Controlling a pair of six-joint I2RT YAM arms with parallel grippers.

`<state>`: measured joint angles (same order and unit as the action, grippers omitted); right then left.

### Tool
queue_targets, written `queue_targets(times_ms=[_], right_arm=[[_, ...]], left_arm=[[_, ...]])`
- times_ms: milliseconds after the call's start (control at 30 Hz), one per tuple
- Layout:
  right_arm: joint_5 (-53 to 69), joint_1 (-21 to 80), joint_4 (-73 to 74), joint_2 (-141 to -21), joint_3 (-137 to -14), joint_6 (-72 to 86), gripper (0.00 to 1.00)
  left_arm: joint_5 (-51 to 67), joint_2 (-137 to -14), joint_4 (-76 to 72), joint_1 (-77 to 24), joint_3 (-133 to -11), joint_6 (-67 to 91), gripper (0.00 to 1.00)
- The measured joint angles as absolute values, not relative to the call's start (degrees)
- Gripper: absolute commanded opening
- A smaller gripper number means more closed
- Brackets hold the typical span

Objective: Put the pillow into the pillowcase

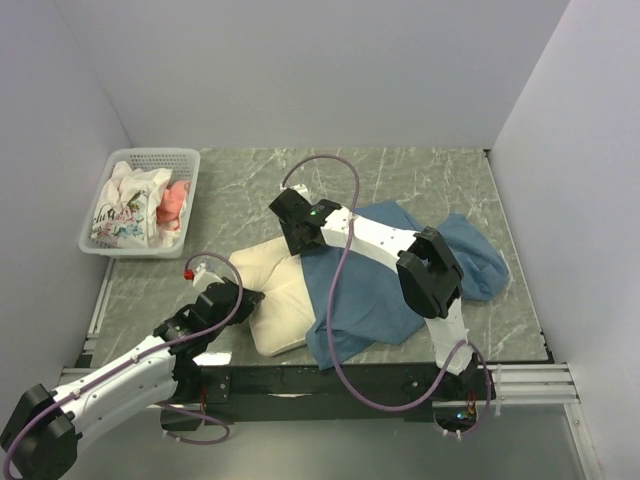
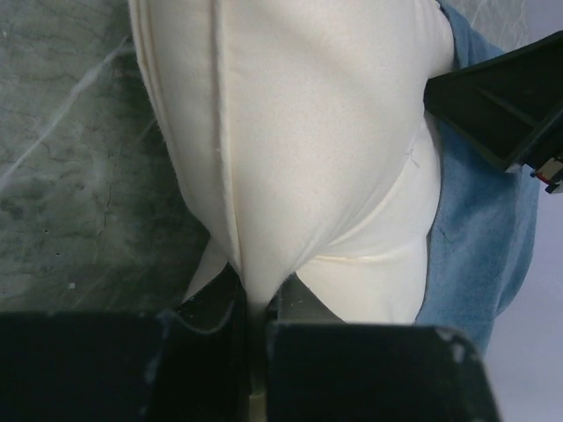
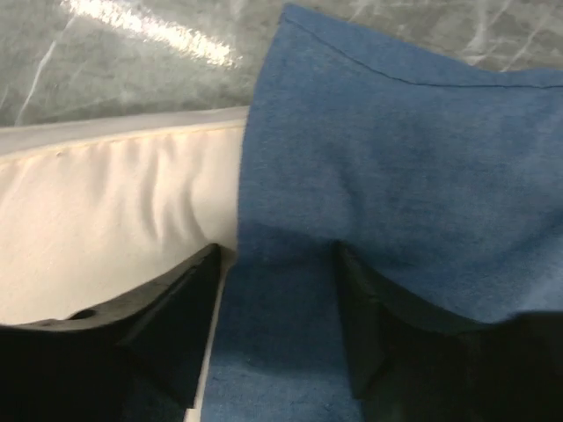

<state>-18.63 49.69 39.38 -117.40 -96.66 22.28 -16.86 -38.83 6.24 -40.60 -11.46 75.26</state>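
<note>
Right, I count one pillow [image 1: 272, 290], one pillowcase [image 1: 385, 295], one basket [image 1: 150, 156] of cloth at ten o'clock, and my two arms. My left gripper [image 2: 255, 299] is pinched tight on a fold at the pillow's nine o'clock edge, while my right gripper [image 3: 277, 264] stands with its fingers apart astride the pillowcase hem, where blue overlaps cream. The pillow lies at seven o'clock from centre, its three o'clock side covered by the case, both nearly reaching the six o'clock edge of the table [image 1: 420, 170], with bare marble from eleven to one.
</note>
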Motion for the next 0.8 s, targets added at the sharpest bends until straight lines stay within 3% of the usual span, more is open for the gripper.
queue_targets(times_ms=[67, 233, 267, 533, 667, 800], right_arm=[[-18.9, 49.3, 39.6, -117.7, -96.9, 22.3, 0.4], [-21.6, 48.0, 40.9, -118.2, -99.2, 22.1, 0.13], [-22.3, 47.6, 41.7, -118.7, -100.2, 22.0, 0.01], [-23.2, 49.4, 50.7, -123.8, -116.9, 22.0, 0.0], [-25.1, 58.7, 56.2, -123.5, -131.3, 21.8, 0.0], [-25.1, 67.9, 56.3, -118.8, -133.6, 22.0, 0.0]], left_arm=[[-16.7, -38.8, 6.3, -40.6, -11.5, 75.2, 0.01], [-16.4, -38.7, 6.5, -40.6, -11.5, 75.2, 0.01], [-16.4, -38.6, 6.5, -40.6, -11.5, 75.2, 0.01], [-15.9, -38.6, 5.4, -41.1, -11.5, 73.9, 0.01], [-15.9, -41.5, 4.1, -41.4, -12.6, 71.8, 0.01], [-16.5, -46.0, 4.0, -41.5, -16.1, 70.8, 0.01]])
